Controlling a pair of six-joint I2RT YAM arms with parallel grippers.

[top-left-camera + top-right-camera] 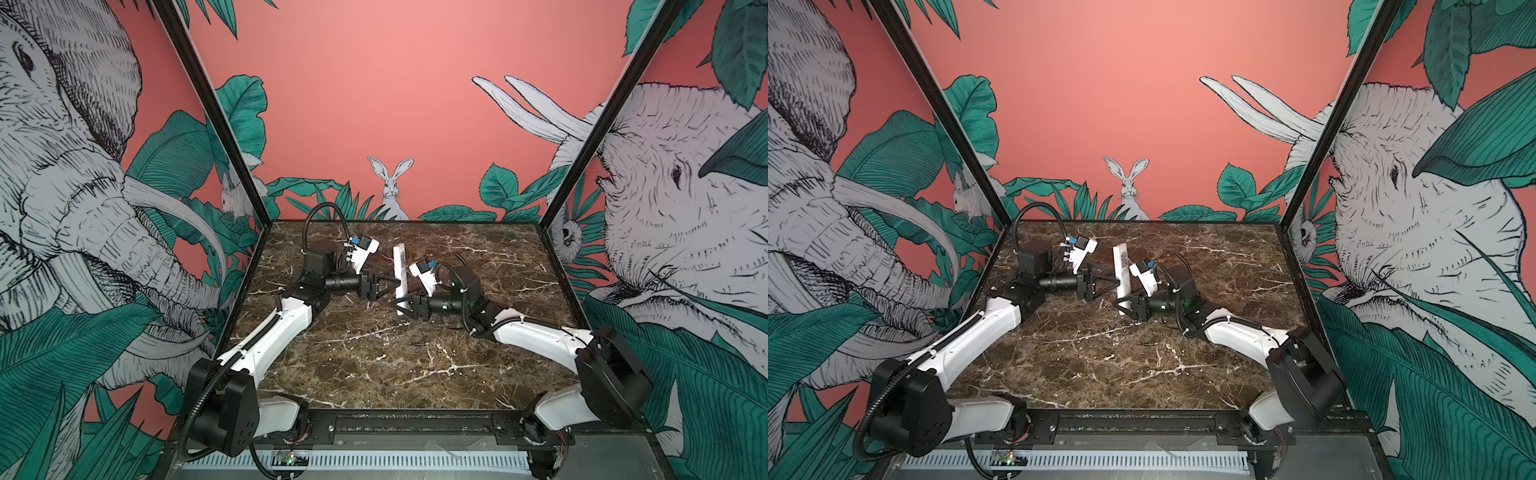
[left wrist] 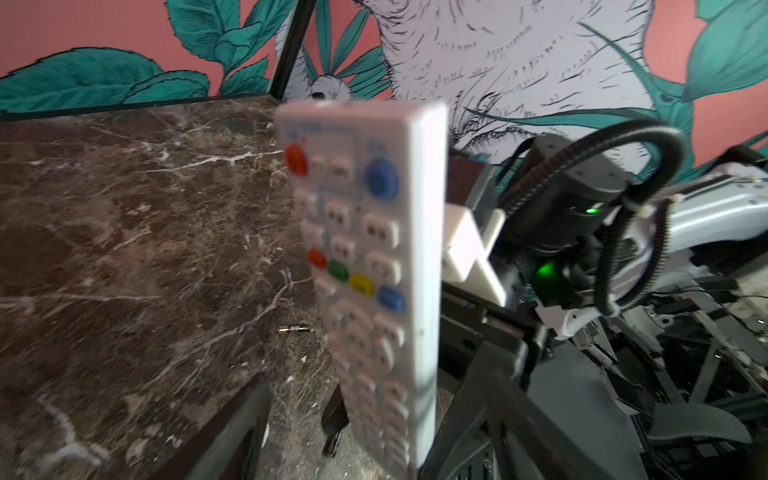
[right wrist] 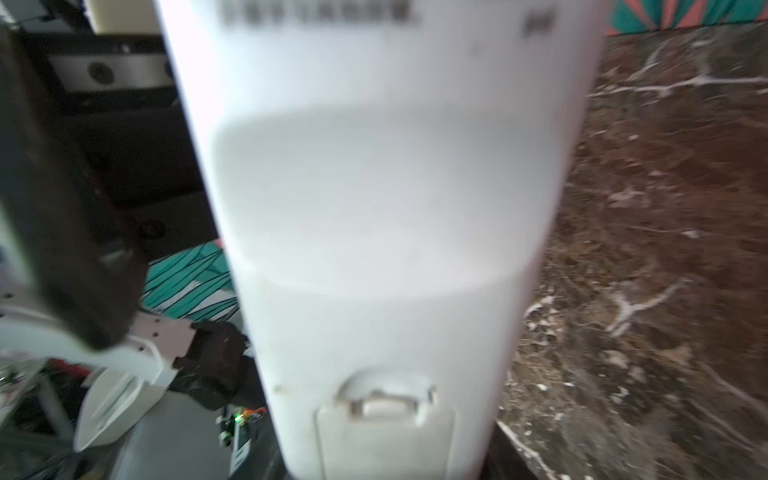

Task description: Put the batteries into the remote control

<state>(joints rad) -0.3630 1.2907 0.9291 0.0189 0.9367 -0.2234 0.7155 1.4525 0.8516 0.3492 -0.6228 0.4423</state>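
Note:
The remote control (image 1: pixel 399 266) (image 1: pixel 1119 262) is a long white bar held steeply upright over the marble table (image 1: pixel 353 374). My right gripper (image 1: pixel 402 308) is shut on its lower end. The right wrist view is filled by the plain white back of the remote control (image 3: pixel 386 187), with the closed battery cover latch (image 3: pixel 384 405) near the jaws. My left gripper (image 1: pixel 395 285) (image 2: pixel 374 374) stands open around the middle of the remote control (image 2: pixel 374 249), whose button side faces the left wrist camera; its fingers (image 2: pixel 237 432) stand apart from it. One of the batteries (image 1: pixel 419 344) (image 1: pixel 1149 344) (image 2: pixel 294 329) lies on the table, nearer the front.
Patterned walls with black frame posts (image 1: pixel 216 124) close in the table on three sides. The right arm's cable loop (image 2: pixel 623 216) and wrist camera mount (image 2: pixel 469 253) sit just to the right of the remote. Both arm bases stand on the black rail (image 1: pixel 395 424) at the front edge.

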